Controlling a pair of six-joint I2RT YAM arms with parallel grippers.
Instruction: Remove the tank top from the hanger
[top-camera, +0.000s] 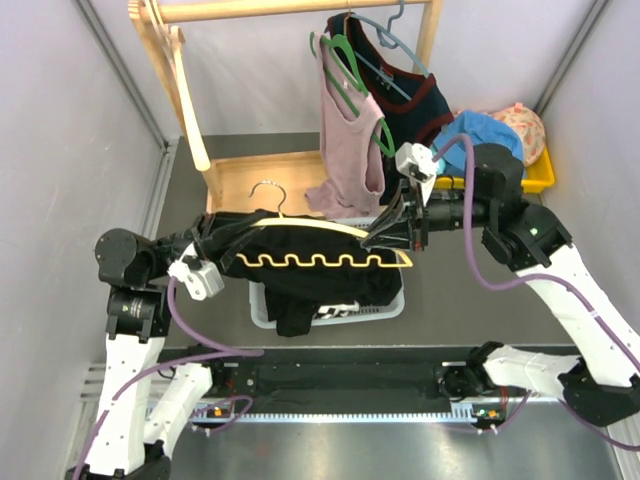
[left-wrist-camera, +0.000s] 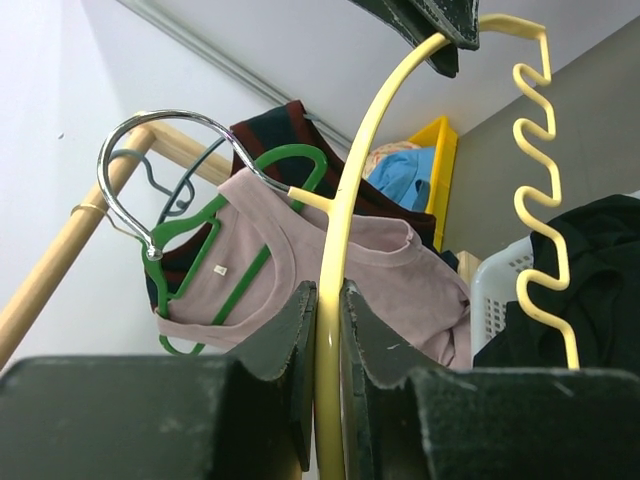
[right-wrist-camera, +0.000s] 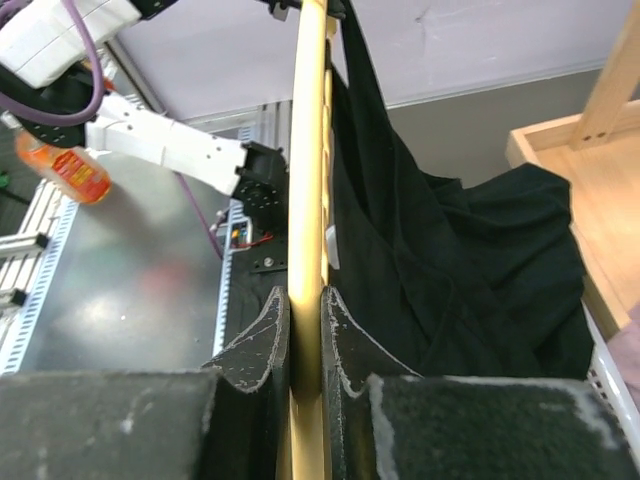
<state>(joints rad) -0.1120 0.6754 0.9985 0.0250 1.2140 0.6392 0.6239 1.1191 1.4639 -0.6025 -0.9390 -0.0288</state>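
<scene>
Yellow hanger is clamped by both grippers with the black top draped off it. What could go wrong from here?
1. Both the left gripper and right gripper pinch the thin yellow hanger; uneven pulling might twist it or let it slip.
2. The black tank top bunches around the left end, so a strap may get trapped there.
3. Its hem hangs into the white basket and could drag it.

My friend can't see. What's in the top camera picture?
The left gripper and right gripper hold a yellow hanger from each side, a black tank top draped on it above a white basket. Behind, a wooden rack carries a pink top on a green hanger.
</scene>
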